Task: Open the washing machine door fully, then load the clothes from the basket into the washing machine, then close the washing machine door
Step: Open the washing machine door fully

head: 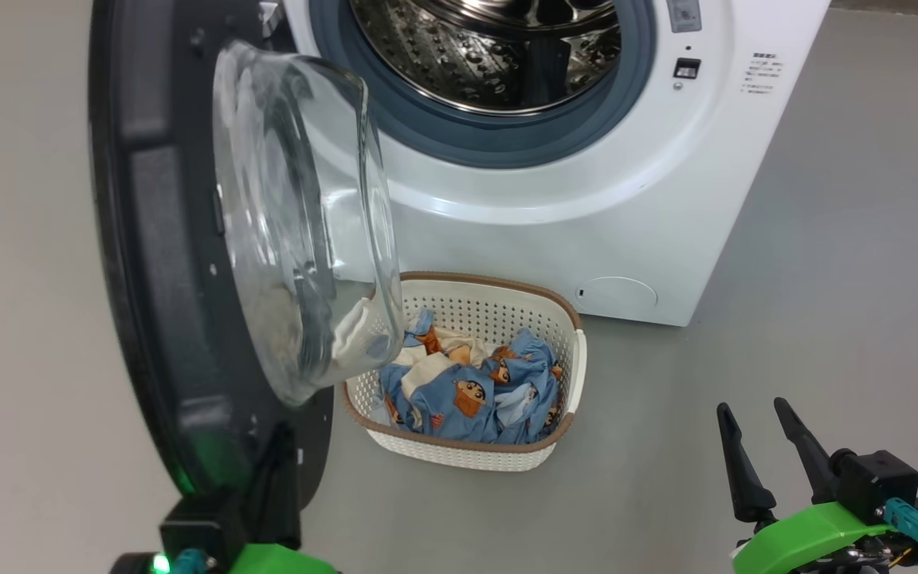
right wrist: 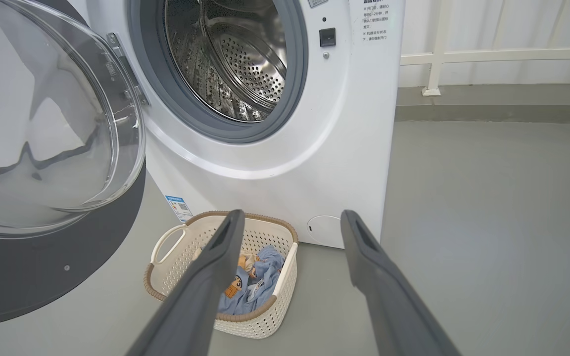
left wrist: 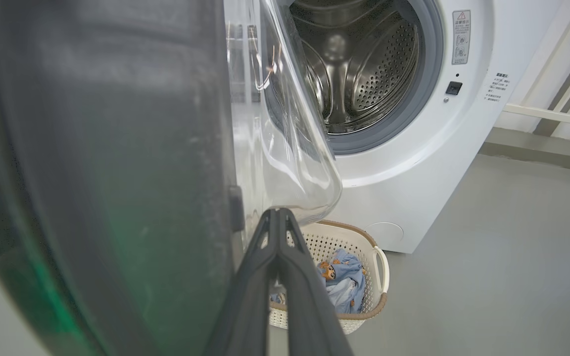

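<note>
The washing machine stands with its steel drum exposed. The washing machine door hangs open to the left, its glass bowl bulging over the basket. Blue and cream clothes lie in the basket on the floor. My left gripper is shut and empty at the door's lower inner face. In the left wrist view its closed tips sit beside the door, just under the glass; contact is unclear. My right gripper hangs open and empty, right of the basket.
In the right wrist view the open right gripper frames the basket, with the clothes inside. Bare grey floor spreads right of the washer. A white railing and a low step run behind.
</note>
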Tool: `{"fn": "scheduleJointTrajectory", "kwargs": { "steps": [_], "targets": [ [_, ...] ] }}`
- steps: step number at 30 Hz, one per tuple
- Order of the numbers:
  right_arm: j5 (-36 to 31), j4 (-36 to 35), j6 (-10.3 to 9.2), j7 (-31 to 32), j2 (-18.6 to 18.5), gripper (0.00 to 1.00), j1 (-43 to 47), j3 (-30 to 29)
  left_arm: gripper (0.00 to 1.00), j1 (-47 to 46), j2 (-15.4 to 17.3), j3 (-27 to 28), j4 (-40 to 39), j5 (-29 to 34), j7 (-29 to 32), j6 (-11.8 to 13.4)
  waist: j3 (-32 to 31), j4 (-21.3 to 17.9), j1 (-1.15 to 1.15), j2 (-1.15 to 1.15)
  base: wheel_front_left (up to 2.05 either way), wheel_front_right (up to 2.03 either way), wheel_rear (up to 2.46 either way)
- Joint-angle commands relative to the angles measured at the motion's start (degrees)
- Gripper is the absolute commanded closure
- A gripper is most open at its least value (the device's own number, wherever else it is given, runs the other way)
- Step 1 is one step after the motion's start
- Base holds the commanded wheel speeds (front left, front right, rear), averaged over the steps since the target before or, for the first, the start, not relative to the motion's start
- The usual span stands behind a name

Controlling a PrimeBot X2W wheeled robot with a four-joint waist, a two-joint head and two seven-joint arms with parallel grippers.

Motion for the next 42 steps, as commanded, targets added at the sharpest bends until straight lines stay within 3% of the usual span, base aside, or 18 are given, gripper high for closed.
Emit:
{"fn": "scheduleJointTrajectory", "kwargs": {
  "steps": [1, 17, 27, 38, 42],
  "targets": [
    [-0.7, -1.7, 0.09, 0.0, -0.1, 0.00, -0.3, 1.4, 1.00, -1.1, 1.7, 3.4, -1.6, -0.1, -0.7, 1.2, -0.1, 0.5, 0.00, 0.00, 0.00, 0.00, 0.00],
    [-1.5, -5.0, 0.09, 1.6, -0.1, 0.00, -0.4, 2.2, 1.00, -3.0, 6.2, 13.7, 2.8, -2.7, -4.4, 3.2, 1.3, -0.9, 0.00, 0.00, 0.00, 0.00, 0.00],
    [-1.8, -8.3, 0.09, 2.9, -0.1, 0.00, -0.5, 2.3, 1.00, -5.1, 8.1, 20.3, 8.4, -5.4, -8.0, 3.0, 3.0, -1.9, 0.00, 0.00, 0.00, 0.00, 0.00],
    [-2.5, -11.5, 0.09, 3.9, -0.1, 0.00, -1.3, 2.4, 1.00, -8.9, 9.5, 28.7, 16.1, -9.1, -11.3, -1.0, 5.4, -2.2, 0.00, 0.00, 0.00, 0.00, 0.00],
    [-2.6, -11.9, 0.09, 4.2, -0.1, 0.00, -1.9, 2.1, 1.00, -12.1, 9.9, 32.4, 22.0, -9.3, -11.7, -4.4, 6.5, -2.2, 0.00, 0.00, 0.00, 0.00, 0.00]
  ]
}}
